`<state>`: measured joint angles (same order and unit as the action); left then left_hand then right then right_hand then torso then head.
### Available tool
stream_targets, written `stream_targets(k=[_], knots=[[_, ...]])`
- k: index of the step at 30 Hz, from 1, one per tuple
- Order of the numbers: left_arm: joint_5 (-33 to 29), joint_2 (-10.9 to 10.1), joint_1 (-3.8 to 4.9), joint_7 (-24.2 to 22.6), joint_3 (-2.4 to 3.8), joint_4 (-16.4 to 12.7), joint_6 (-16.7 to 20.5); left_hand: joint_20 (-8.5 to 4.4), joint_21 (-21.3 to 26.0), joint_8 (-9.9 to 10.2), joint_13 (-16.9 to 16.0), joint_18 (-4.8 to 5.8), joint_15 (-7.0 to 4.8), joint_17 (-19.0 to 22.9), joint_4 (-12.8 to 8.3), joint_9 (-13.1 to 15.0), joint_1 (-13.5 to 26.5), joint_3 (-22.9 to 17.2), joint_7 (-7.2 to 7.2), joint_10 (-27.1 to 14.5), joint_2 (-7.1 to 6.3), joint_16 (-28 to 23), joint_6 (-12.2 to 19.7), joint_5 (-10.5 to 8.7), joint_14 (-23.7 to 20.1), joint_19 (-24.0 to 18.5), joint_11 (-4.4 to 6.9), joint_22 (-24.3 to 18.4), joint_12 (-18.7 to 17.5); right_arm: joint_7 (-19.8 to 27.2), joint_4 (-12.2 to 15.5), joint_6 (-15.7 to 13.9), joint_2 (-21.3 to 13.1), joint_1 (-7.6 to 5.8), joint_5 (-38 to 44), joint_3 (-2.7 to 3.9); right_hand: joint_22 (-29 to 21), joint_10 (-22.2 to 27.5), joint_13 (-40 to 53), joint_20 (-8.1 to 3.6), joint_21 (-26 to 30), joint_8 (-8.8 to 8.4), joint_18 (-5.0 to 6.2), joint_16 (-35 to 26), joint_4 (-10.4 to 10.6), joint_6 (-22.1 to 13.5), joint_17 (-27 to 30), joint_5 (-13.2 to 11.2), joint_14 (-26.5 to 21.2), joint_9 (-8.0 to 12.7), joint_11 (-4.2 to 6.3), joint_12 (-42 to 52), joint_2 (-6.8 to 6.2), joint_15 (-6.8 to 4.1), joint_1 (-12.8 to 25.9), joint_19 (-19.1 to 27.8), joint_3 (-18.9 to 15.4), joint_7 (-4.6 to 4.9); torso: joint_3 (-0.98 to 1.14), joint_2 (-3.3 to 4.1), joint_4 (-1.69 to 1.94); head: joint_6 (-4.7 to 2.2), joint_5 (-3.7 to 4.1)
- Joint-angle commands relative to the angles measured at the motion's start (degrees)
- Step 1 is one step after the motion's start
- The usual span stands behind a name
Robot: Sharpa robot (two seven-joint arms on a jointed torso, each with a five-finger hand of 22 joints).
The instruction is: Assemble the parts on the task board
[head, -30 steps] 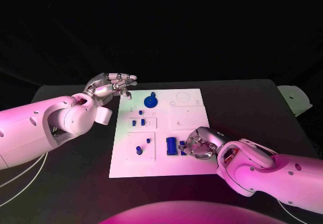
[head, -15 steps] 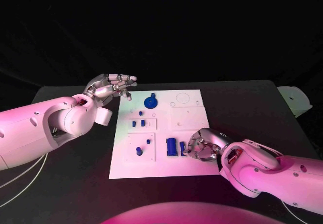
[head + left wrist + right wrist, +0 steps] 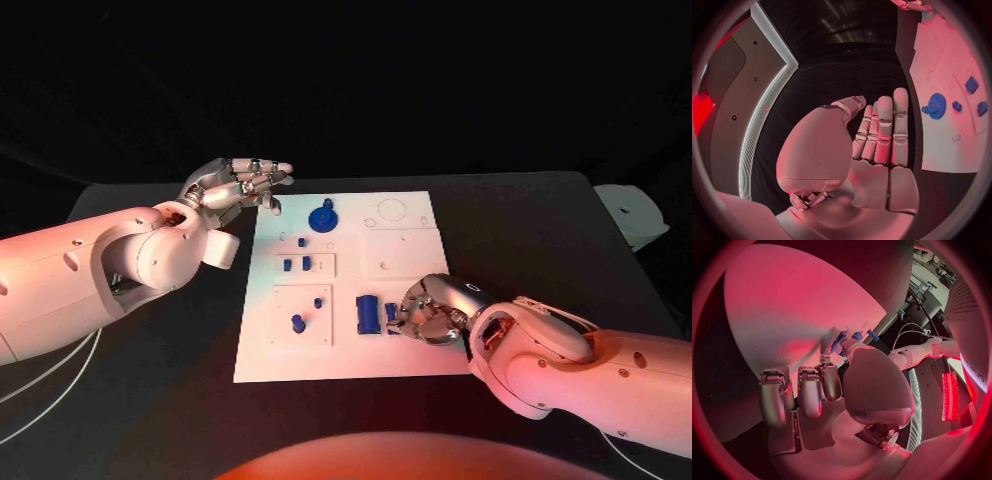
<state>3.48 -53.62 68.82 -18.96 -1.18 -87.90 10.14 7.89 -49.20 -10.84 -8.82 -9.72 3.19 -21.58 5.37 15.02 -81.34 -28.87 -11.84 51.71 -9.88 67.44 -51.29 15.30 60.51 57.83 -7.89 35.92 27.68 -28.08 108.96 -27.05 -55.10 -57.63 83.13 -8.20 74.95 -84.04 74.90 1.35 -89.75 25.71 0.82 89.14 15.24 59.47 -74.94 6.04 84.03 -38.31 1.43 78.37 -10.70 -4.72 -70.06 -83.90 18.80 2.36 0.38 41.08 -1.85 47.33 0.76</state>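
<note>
The white task board (image 3: 401, 258) lies mid-table. A blue gear (image 3: 323, 216) sits at its far end, also seen as the gear (image 3: 934, 105) beside the left hand. Small blue pegs (image 3: 296, 264) and one peg (image 3: 297, 323) stand on the left side. A broad blue block (image 3: 368, 314) and a narrow blue piece (image 3: 391, 319) lie near the front. My right hand (image 3: 434, 311) hovers over the board with curled fingers; its fingertips (image 3: 839, 344) are by the narrow piece, but a grip is not plain. My left hand (image 3: 238, 183) hovers off the board's far left corner, fingers (image 3: 882, 127) straight, holding nothing.
A white object (image 3: 635, 214) stands at the table's right edge. The black table (image 3: 534, 225) extends around the board on all sides. Thin cables (image 3: 43, 385) hang by the left arm.
My right hand slid slightly to the right, then back a little, staying by the narrow blue piece. The left hand has not moved.
</note>
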Motion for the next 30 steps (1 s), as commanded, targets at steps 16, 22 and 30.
stream_targets(k=[16, 22, 30], knots=[[-0.92, 0.98, -0.01, -2.12, -0.79, 2.00, -1.80, 0.78, 2.18, -0.39, -0.17, -0.85, 0.33, 0.45, 3.80, -0.01, 5.60, 3.18, 0.28, -1.08, -1.32, 0.97, 0.85, -1.23, -0.52, -0.06, 0.09, -1.33, 1.56, 25.91, 0.77, -14.61, -2.76, -2.86, -17.87, 0.05, 12.71, 3.63, 4.73, 1.29, 7.60, -4.01, 0.80, -2.38, 0.46, -5.30, -8.69, 6.77, 4.40, 1.84, -2.05, -11.13, 0.56, 1.46, -3.16, -3.45, -3.03, 2.74, -0.42, -1.36, -0.20, -2.57, 0.04], [-1.88, 2.45, -0.29, -5.31, -1.12, 4.29, -0.62, 0.56, 3.71, -0.97, -0.40, -0.87, -0.02, 0.80, 5.10, 0.27, 5.14, 5.74, 0.96, -0.54, -1.41, 1.22, 0.64, -4.04, -0.77, 0.71, 0.64, -2.49, 2.85, 36.77, -4.37, -13.63, -1.47, -5.90, -35.69, 0.06, 6.12, 15.35, -6.46, 2.46, 27.42, -5.09, 4.33, -10.98, -0.31, -7.11, 4.07, 4.33, -0.55, 2.25, -3.17, -31.85, 1.96, 2.69, -10.04, 3.81, -0.98, 4.07, -1.22, -2.87, -0.17, -4.76, 0.50], [-3.76, 4.69, -1.20, -9.76, -1.34, 7.50, 2.94, 2.02, 14.98, -1.85, 2.71, -0.61, 1.39, 6.49, 6.41, 0.47, 1.03, 7.45, 1.07, 0.60, -0.77, -10.61, 0.60, -3.84, -10.55, -5.06, 0.09, -9.07, -1.48, 45.56, -16.47, -8.19, 3.67, -8.85, -60.08, 0.54, -16.93, 24.99, -29.91, 5.12, 71.84, -8.89, 9.77, -43.20, 0.04, -10.60, 33.97, 2.05, -17.87, 6.64, -6.17, -55.51, 1.07, 5.36, -13.76, 18.65, 4.43, 6.65, -2.09, -4.73, -0.22, -8.34, 0.60]])
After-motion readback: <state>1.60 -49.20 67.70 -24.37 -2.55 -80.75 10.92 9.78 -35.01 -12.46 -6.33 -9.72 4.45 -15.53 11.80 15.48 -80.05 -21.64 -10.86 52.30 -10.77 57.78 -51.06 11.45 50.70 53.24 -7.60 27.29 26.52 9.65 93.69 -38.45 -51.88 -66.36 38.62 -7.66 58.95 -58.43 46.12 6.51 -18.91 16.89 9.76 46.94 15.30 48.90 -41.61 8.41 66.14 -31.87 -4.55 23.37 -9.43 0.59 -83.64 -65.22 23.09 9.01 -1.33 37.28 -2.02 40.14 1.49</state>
